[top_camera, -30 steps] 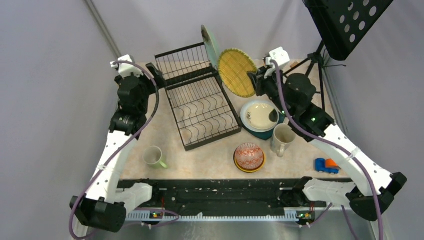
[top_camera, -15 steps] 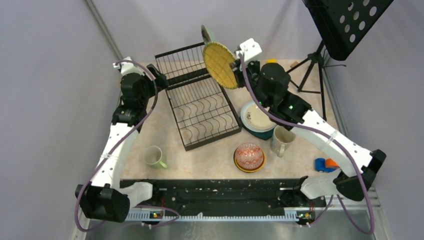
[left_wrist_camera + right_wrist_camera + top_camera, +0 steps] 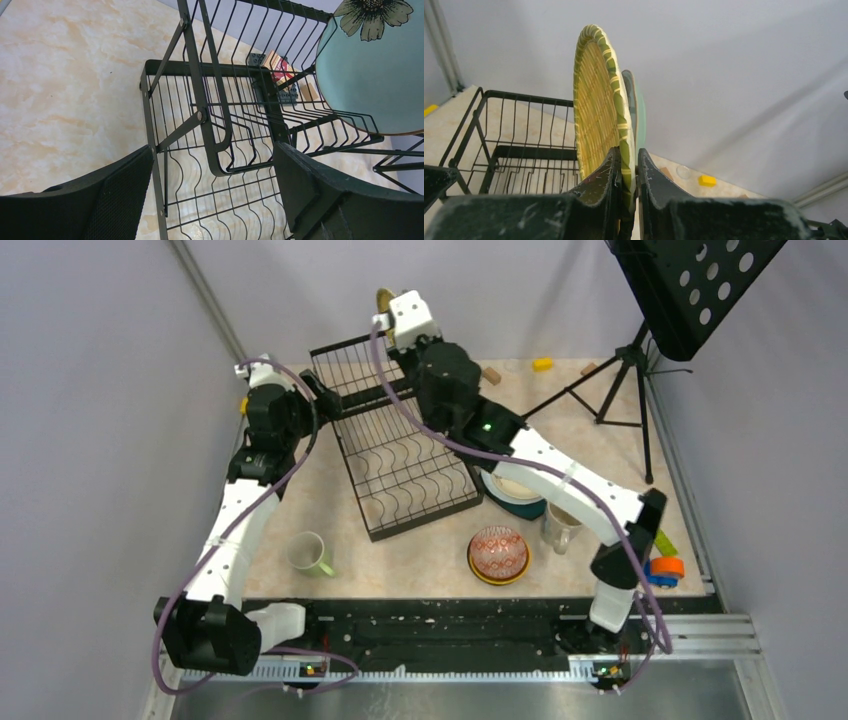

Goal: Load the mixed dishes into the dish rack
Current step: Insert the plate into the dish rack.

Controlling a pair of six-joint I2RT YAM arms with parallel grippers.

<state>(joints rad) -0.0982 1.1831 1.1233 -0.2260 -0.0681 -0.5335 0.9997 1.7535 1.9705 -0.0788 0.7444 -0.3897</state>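
The right hand point(image 3: 628, 165) is clamped on the lower rim of the yellow plate point(image 3: 596, 110), which stands upright and edge-on in the wrist view. Its bottom edge is hidden between the fingers, so it cannot be told whether it sits in a slot of the rack point(image 3: 405, 465) or hangs just above it. Just behind it stands the teal plate point(image 3: 639, 115), of which only a thin strip shows here; whether the two touch is unclear. From above, the right wrist covers both plates but for a sliver at the top, over the far, raised part of the rack.

The left hand point(image 3: 212, 152) is wide open and holds nothing. Its fingers point(image 3: 115, 200) frame the raised section's wires from the rack's left side. In that view the teal plate is cut off at the top and right edges, its dark-outlined flower only partly in the picture, and its lower rim rests among the wires.

On the tabletop point(image 3: 420, 570), right of the rack, the right arm crosses over the white plate point(image 3: 510, 490) and the cream mug point(image 3: 556, 530), hiding part of each. The red bowl point(image 3: 497, 550) and the green mug point(image 3: 305, 552) stand in plain sight near the front. A toy car point(image 3: 662, 568) is half hidden behind the arm's elbow.
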